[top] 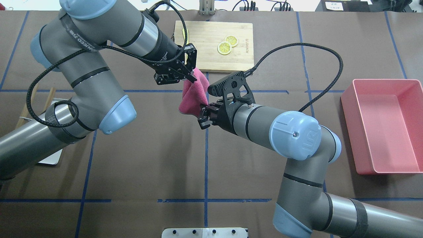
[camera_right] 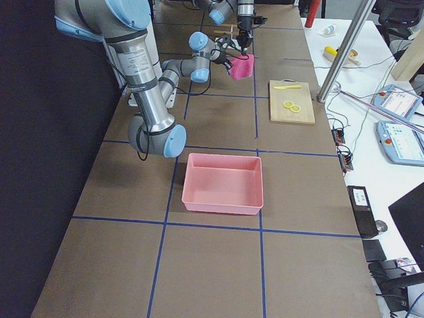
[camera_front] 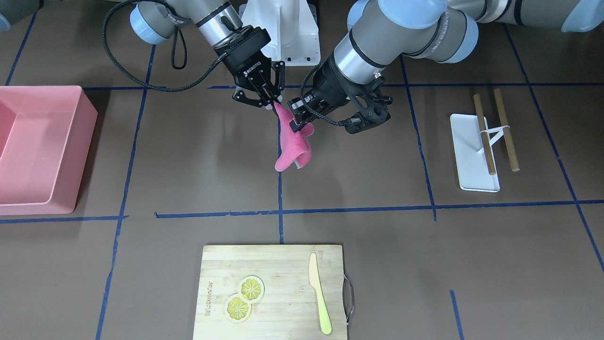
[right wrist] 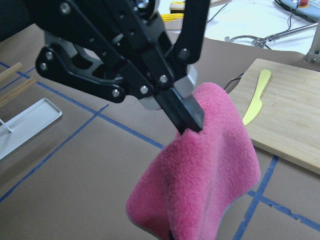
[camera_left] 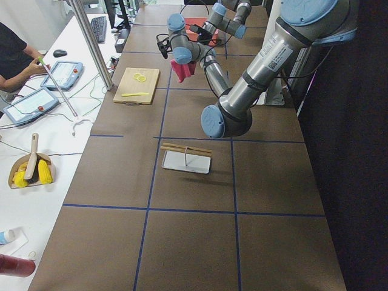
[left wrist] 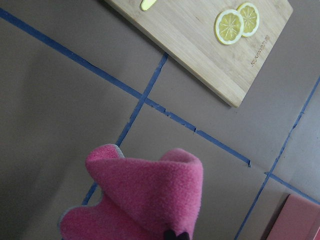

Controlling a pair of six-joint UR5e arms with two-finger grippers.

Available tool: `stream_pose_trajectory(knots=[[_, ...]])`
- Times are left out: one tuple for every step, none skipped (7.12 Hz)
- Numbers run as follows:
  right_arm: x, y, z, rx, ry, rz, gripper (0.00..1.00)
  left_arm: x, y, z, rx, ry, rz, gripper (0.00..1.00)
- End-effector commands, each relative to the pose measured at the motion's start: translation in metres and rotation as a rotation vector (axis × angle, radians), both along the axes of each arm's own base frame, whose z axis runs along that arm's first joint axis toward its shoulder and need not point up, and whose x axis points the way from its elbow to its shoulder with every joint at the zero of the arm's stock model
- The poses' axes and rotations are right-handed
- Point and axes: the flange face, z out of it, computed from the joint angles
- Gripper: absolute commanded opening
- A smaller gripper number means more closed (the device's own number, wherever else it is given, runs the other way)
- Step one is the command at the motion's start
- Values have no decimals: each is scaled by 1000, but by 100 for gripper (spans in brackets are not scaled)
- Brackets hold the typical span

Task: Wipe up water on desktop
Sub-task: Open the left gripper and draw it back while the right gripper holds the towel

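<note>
Cloth (right wrist: 200, 175): pink, right up at my wrist cams, hanging btw both claws, clear of the desk.
Left claw (top: 190, 76): clamped on cloth's far edge.
Right claw (top: 202, 111): pinched on its near edge, just beside left claw.
Desk (camera_front: 198, 156): below both claws, no cloth contact.
Water: can't spot any wet patch.
Progress: I'd say early. Cloth in hand, wiping not yet begun; lowering, pressing and sweeping all left.

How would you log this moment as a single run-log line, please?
left gripper: shut on pink cloth | right gripper: shut on pink cloth | pink cloth: held above desktop
</note>
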Motion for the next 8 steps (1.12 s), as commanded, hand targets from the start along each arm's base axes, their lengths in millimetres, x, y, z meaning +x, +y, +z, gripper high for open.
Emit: stream_pose_trajectory(knots=[[1,0,1,-1,1,0,0,0,0,1,3,-1,1,0],[2,1,0,0,-2,0,0,0,0,0,4,0,1,1],[2,1,-1,1,-4,0,0,-2,2,-2,6,3,1,20],[6,2,-3,4,-11,0,0,-2,2,-1,10,5,3,71],[7,3,-4,5,-13,0,0,-3,3,-2,14,6,2,97],[7,3,-3,5,-12,0,0,-3,3,-2,14,6,2,100],[8,3,-4,5,-13,2,0,-3,3,-1,13,5,2,100],[13,4,-6,7,-18,2,0,-4,2,0,12,3,1,100]])
